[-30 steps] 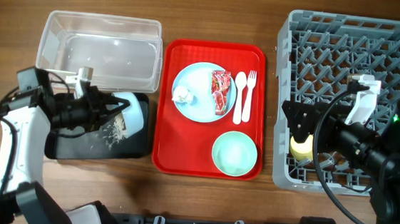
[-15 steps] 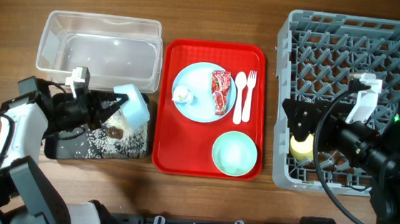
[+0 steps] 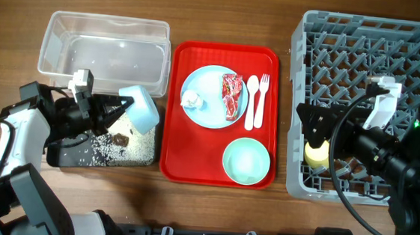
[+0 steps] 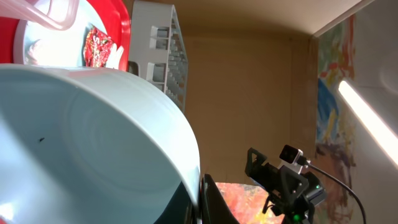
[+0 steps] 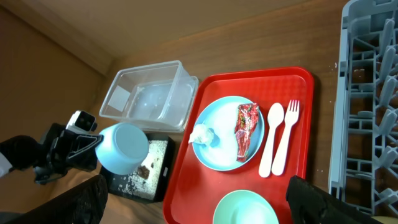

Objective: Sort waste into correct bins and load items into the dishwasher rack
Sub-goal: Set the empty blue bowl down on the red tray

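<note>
My left gripper (image 3: pixel 120 110) is shut on the rim of the light blue bowl (image 3: pixel 141 111), holding it tipped over the black tray (image 3: pixel 64 153). White rice scraps (image 3: pixel 110 147) and a brown lump lie in that tray. The bowl's inside fills the left wrist view (image 4: pixel 93 143), with the fingers (image 4: pixel 202 199) on its rim. The light blue plate (image 3: pixel 213 95) holds the napkin ball (image 3: pixel 190 99) and the red wrapper (image 3: pixel 231 95). The spoon (image 3: pixel 251 102), fork (image 3: pixel 262 98) and green bowl (image 3: pixel 246 160) lie on the red serving tray (image 3: pixel 226 55). My right gripper (image 5: pixel 199 199) is open and empty above the rack's left edge.
The clear tub (image 3: pixel 103 45) stands empty behind the black tray. The grey rack (image 3: pixel 379 63) fills the right side, with the yellow cup (image 3: pixel 314 153) in its front left part. The right arm's body covers the rack's front right.
The blue bowl has tipped further over, and its rice now lies spread across the black tray. The right arm has not moved.
</note>
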Controlling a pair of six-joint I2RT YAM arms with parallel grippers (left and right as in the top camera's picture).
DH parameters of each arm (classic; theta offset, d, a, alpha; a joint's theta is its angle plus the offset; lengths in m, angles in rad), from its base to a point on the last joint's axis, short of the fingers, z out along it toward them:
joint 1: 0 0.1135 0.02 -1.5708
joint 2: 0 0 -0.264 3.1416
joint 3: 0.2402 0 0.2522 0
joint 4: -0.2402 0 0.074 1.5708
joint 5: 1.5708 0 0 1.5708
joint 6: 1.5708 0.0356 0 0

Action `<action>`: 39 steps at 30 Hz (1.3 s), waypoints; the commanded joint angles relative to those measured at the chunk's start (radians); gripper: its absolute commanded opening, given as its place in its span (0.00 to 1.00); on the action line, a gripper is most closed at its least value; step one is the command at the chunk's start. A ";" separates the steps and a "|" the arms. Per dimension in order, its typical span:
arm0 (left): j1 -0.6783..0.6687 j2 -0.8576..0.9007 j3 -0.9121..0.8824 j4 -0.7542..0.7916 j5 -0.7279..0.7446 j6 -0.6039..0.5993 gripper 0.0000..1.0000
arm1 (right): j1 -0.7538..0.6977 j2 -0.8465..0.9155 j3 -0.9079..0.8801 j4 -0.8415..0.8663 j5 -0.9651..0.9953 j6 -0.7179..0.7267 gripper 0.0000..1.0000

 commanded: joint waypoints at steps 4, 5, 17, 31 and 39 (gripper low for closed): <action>0.001 0.006 -0.007 -0.055 0.077 0.005 0.04 | -0.002 0.000 -0.001 0.007 -0.018 0.005 0.94; -0.006 0.004 -0.006 -0.043 0.063 0.012 0.04 | -0.002 0.000 -0.001 0.007 -0.018 0.005 0.94; -0.267 -0.082 0.113 -0.127 -0.280 -0.153 0.04 | -0.002 0.000 -0.001 0.008 -0.040 0.005 0.94; -1.091 -0.093 0.128 0.206 -1.444 -0.818 0.04 | -0.002 0.000 -0.001 0.006 -0.040 0.005 0.95; -1.287 -0.016 0.132 0.262 -1.602 -0.800 0.28 | -0.002 0.000 -0.001 0.008 -0.040 0.005 0.95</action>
